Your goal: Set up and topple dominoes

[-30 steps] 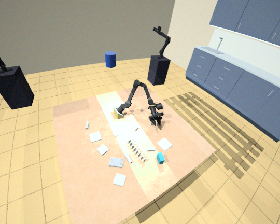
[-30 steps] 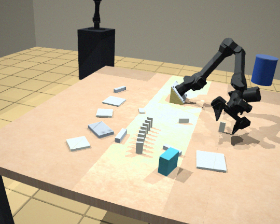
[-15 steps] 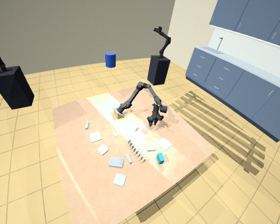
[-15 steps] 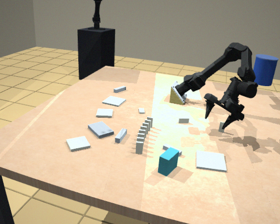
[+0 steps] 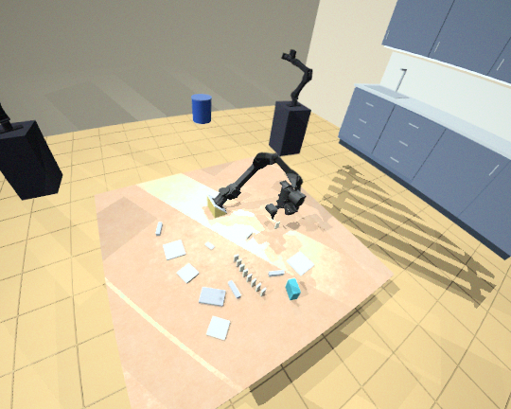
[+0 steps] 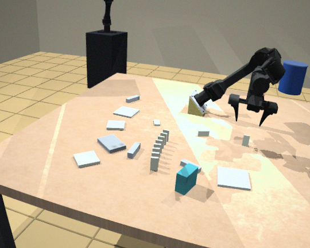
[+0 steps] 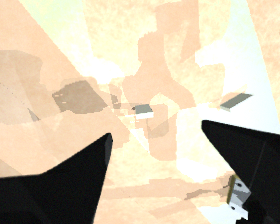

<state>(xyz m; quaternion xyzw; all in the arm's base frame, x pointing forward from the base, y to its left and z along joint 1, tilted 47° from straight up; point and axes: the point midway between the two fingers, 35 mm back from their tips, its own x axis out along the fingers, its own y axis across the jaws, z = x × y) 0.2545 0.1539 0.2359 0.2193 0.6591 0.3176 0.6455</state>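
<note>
Exterior view: we held the jaws [image 6: 250, 118] wide apart and empty above the lone upright domino [image 6: 245, 140], well apart from the row [image 6: 159, 149] on the worktop [image 6: 76, 183]; we judged a centred, vertical descent best.

A: In the wrist view both pincer [image 7: 156, 150] fingers run off the bottom edge
B: And from the top the dominoes [image 5: 250, 276] are too small to count

Gripper [image 7: 156, 142] open, empty, above upright domino [image 7: 142, 109]; table [image 7: 51, 50] below.
</note>
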